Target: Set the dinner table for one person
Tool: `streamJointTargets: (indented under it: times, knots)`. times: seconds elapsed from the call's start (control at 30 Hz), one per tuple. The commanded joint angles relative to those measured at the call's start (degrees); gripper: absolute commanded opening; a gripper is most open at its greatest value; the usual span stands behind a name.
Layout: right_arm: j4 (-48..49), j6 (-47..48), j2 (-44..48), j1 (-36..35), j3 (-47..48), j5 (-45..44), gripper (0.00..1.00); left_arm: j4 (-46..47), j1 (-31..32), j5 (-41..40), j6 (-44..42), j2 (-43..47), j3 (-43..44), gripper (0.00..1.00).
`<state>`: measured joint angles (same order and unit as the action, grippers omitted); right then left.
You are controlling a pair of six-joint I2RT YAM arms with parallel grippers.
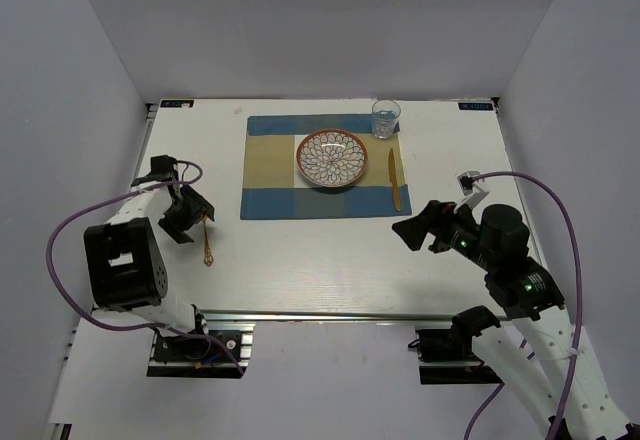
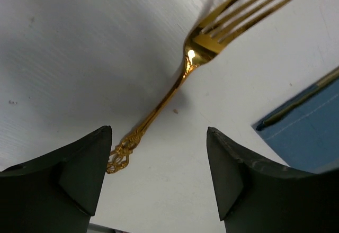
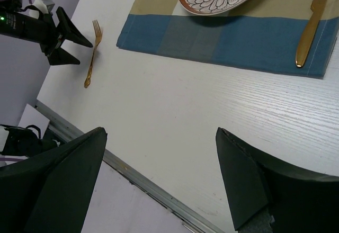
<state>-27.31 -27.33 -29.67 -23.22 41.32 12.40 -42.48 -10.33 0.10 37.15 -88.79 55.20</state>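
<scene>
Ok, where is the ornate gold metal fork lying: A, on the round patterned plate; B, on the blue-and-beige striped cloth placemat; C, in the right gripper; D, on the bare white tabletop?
D: the ornate gold fork lies flat on the large white tabletop, left of the blue-and-beige striped placemat.

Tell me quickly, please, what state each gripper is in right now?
Left gripper: open, empty, over the ornate gold metal fork.
Right gripper: open, holding nothing.

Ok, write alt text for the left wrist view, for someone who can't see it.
A gold fork lies on the white dinner table, its ornate handle end near one fingertip of the open left gripper. A blue placemat corner shows at the right edge.
</scene>
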Motion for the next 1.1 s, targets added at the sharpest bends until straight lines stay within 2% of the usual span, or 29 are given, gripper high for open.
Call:
streamJointTargets:
  times: [0.0, 0.33, 0.47, 0.5, 0.53, 0.87, 0.97, 1.03, 1.07]
  knots:
    - [4.2, -1.1, 0.2, 0.1, -0.6, 1.7, 0.89, 2.7, -0.7, 1.0, -0.6, -0.9, -0.3, 0.81]
    - [4.9, -2.3, 0.9, 0.1, -0.9, 1.0, 0.89, 4.9, -1.3, 1.0, 2.0, -8.8, -1.6, 0.73]
    - [5.4, -3.3, 2.1, 0.2, -1.5, -0.2, 0.89, 4.9, -1.3, 0.8, 2.1, -10.7, -1.8, 0.57]
    - [5.5, -3.5, 2.6, 0.1, -1.6, -0.4, 0.89, 5.0, -1.3, 0.7, 2.1, -11.0, -1.7, 0.45]
    - [5.6, -3.6, 2.7, 0.2, -1.6, -0.5, 0.89, 4.6, -1.3, 0.8, 2.1, -11.7, -1.4, 0.43]
    - [5.5, -4.3, 4.4, 0.2, -1.8, -1.5, 0.89, 2.8, -0.7, -4.1, 2.2, -13.5, -0.1, 0.44]
    - [5.5, -4.6, 4.5, 0.3, -1.8, -1.5, 0.89, 2.8, -0.2, -4.8, 2.3, -14.8, -0.4, 0.33]
    - [5.5, -4.7, 4.7, 0.1, -1.7, -1.4, 0.89, 3.3, -0.2, -4.9, 2.3, -15.9, -0.6, 0.23]
    - [5.5, -4.8, 5.1, 0.3, -1.7, -1.5, 0.89, 3.5, -0.2, -5.0, 2.3, -17.1, -1.0, 0.15]
